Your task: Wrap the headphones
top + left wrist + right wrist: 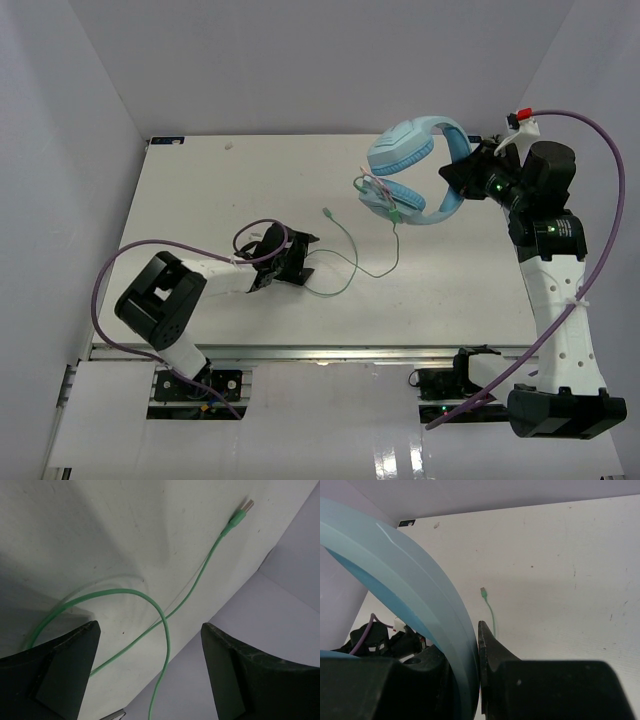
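Two arms work over the white table [200, 190]. Seen from above, the light blue headphones [405, 155] are at about 2 o'clock from the table's middle, held up off the surface. The right gripper [455, 188] is clamped tight on the headband [432, 216], and its wrist view shows the pale blue band pinched between the two dark fingers.

A thin green cable [375, 268] drops from the lower earcup [383, 196] to the tabletop. It curves toward 6 o'clock, then runs toward 9 o'clock, and a strand turns up to end in the plug [327, 212], which lies flat on the table near the middle.

The left gripper [303, 257] sits just at 7 o'clock of that plug, low over the surface. Its jaws are spread wide and hold nothing. In its wrist view the cable makes a loop that crosses itself in the gap between the two fingers, and the plug lies beyond at 1 o'clock. Whether the fingers touch the cable cannot be told.

Thick purple cables [600, 150] run along both arms.
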`<state>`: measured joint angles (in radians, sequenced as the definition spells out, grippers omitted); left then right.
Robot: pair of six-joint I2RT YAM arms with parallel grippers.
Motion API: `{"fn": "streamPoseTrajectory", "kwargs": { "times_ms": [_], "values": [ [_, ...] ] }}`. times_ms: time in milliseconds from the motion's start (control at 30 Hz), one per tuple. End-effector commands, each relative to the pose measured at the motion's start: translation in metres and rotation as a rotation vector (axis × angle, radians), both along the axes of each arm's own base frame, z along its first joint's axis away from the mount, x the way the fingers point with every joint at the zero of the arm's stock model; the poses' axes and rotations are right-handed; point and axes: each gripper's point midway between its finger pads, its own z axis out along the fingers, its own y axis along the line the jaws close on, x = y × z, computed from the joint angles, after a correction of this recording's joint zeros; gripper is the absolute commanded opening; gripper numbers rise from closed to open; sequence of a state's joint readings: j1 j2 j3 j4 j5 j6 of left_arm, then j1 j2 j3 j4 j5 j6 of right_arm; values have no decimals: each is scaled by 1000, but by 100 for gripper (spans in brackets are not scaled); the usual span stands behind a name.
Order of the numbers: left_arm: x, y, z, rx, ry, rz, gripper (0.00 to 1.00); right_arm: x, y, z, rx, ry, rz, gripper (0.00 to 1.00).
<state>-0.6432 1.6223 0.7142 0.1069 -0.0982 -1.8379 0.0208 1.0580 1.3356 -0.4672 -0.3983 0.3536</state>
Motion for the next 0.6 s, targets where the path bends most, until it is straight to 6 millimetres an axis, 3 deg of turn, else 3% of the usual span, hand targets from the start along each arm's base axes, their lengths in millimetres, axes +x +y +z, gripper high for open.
{"fn": "streamPoseTrajectory", "kwargs": {
  "times_ms": [0, 233, 400, 500, 567],
  "values": [
    [16, -9, 12, -58, 14, 11, 88, -9, 6, 28, 32, -109, 37, 8],
    [14, -15, -12, -11, 139, -13, 72, -15, 10, 31, 44, -120, 63, 8],
    [25, -21, -12, -24, 121, -14, 32, -23, 13, 41, 46, -153, 80, 8],
    [25, -26, -14, -35, 133, -41, 13, -28, 12, 49, 43, -178, 81, 8],
    [30, -25, -11, -44, 111, -43, 8, -32, 11, 57, 36, -201, 78, 8]
  ]
}}
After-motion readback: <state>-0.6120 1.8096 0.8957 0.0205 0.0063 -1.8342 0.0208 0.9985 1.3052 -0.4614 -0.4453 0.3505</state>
